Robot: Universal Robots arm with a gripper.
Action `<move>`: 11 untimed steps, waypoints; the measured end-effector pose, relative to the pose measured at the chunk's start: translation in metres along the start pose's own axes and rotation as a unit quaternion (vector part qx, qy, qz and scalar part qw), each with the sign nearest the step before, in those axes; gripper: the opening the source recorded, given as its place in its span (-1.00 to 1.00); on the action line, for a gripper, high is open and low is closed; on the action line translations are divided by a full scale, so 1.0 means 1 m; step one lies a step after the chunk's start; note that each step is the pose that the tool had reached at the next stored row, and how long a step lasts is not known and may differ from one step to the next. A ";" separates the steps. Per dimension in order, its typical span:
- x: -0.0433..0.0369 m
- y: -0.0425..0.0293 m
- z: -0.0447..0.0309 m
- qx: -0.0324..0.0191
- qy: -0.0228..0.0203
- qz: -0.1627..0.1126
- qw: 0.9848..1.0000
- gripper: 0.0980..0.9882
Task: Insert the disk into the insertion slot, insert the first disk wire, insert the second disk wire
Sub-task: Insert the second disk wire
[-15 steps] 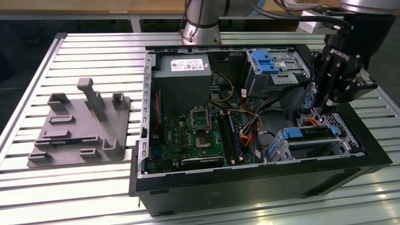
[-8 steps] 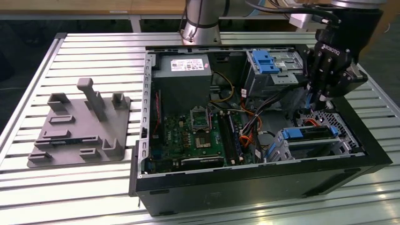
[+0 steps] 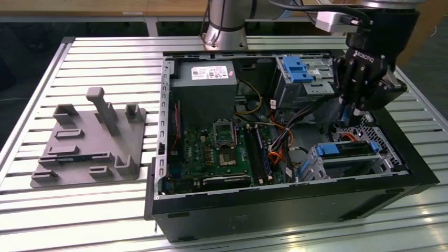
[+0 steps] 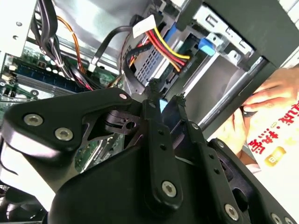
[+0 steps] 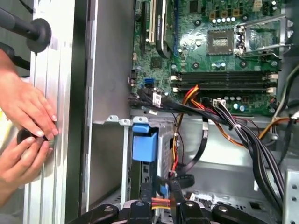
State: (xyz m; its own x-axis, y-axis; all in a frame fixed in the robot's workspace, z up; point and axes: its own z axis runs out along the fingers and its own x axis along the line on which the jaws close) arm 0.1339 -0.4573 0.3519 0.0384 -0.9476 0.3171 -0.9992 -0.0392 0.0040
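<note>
The disk, framed in blue plastic, sits inside the insertion slot, a small perforated metal cage at the exterior view's right inside the open computer case. My gripper hangs just above its inner end. In both wrist views the fingers stand close together, part open, near a red-and-yellow disk wire. That wire runs up past a white tag. The disk's blue carrier lies just beyond the fingertips.
A person's hands rest on the table beside the case's outer wall. Inside are the motherboard, the grey power-supply box and a taller bay with a blue latch. A grey fixture plate lies at the exterior view's left.
</note>
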 end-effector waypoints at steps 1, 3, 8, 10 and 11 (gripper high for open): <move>-0.0002 0.0014 0.0004 0.000 0.001 -0.001 1.000 -0.55; -0.0007 0.0030 0.0014 0.001 0.004 -0.001 1.000 -0.55; -0.0046 0.0033 0.0033 0.004 0.007 -0.001 1.000 -0.55; -0.0062 0.0033 0.0034 0.005 0.010 -0.001 1.000 -0.55; -0.0066 0.0033 0.0034 0.005 0.013 -0.001 1.000 -0.55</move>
State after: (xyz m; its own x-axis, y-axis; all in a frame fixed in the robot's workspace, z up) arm 0.1304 -0.4523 0.3466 0.0396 -0.9389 0.3419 -0.9990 -0.0438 -0.0044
